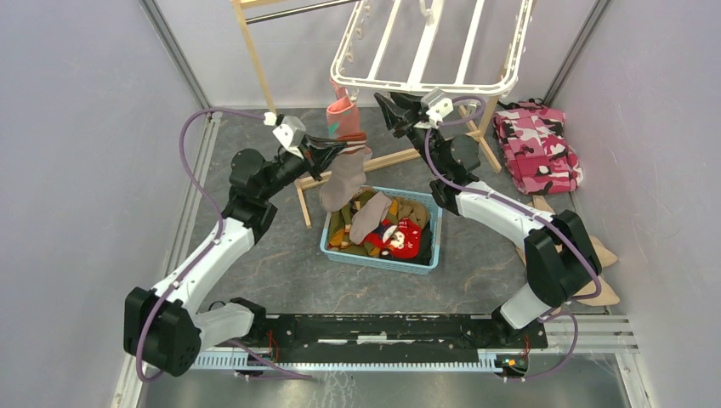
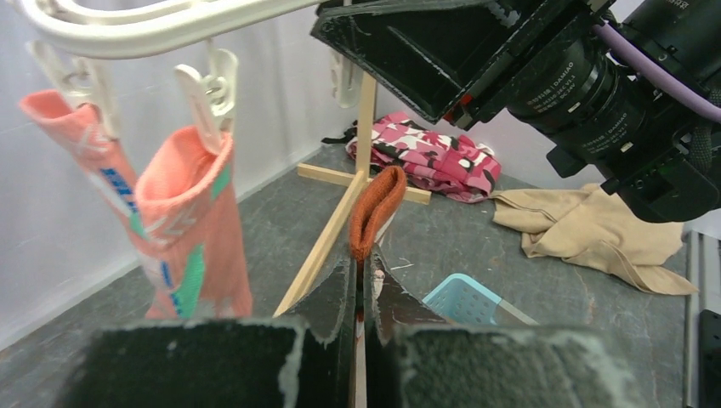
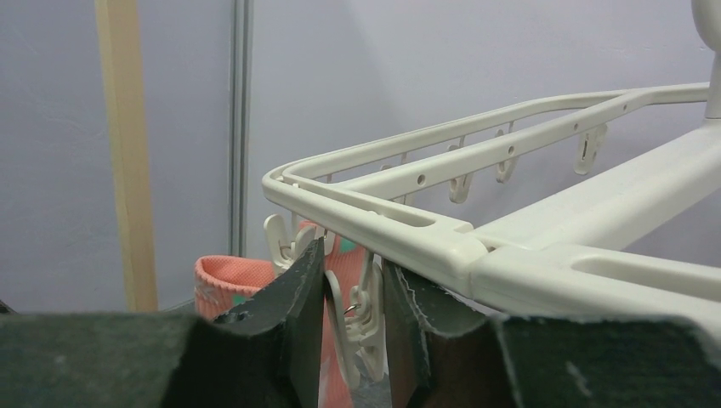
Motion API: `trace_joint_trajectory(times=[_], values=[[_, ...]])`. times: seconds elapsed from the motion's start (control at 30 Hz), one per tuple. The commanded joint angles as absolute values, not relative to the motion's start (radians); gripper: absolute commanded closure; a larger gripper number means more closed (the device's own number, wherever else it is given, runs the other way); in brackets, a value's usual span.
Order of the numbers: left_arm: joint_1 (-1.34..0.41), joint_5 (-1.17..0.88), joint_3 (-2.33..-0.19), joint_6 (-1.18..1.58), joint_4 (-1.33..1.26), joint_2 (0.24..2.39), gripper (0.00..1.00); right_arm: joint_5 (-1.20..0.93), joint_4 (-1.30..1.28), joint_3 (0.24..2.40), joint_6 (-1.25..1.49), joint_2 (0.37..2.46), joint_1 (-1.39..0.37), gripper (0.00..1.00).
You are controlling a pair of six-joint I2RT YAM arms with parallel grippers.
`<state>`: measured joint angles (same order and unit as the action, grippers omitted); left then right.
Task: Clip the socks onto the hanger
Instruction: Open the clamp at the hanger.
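The white hanger (image 1: pixel 425 51) hangs at the back, with two salmon-pink socks (image 1: pixel 340 115) clipped to its near rim. My left gripper (image 1: pixel 336 149) is shut on a grey-brown sock (image 1: pixel 344 178) that dangles above the basket. In the left wrist view its rust-red cuff (image 2: pixel 378 204) sticks up out of my left gripper (image 2: pixel 361 262), right of the hung salmon socks (image 2: pixel 191 221). My right gripper (image 1: pixel 387 106) is at the hanger's rim (image 3: pixel 374 217). In the right wrist view, my right gripper (image 3: pixel 353 259) has a finger against each side of a white clip (image 3: pixel 357 314).
A blue basket (image 1: pixel 429 255) with several more socks stands below the rack. The light wooden frame stand (image 1: pixel 255 59) rises behind the left arm. A pink camouflage cloth (image 1: pixel 536 149) and a tan garment (image 1: pixel 595 263) lie at the right. Grey walls close in both sides.
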<state>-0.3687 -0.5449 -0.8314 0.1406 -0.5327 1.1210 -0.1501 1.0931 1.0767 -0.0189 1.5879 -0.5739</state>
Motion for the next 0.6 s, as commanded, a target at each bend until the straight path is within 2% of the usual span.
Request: trace_joint_trajectory(times=[0.0, 0.23, 0.57], values=[[-0.417, -0.525, -0.927, 0.133, -0.541, 1.182, 0.98, -0.156, 1.098, 1.12, 0.027, 1.57, -0.571, 0.89], [-0.465, -0.45, -1.023, 0.118, -0.458, 1.291, 0.98, -0.157, 1.06, 1.133, 0.079, 1.565, -0.572, 0.97], [-0.466, -0.438, -1.114, 0.161, -0.393, 1.373, 0.98, -0.17, 0.984, 1.155, 0.149, 1.557, -0.569, 1.0]])
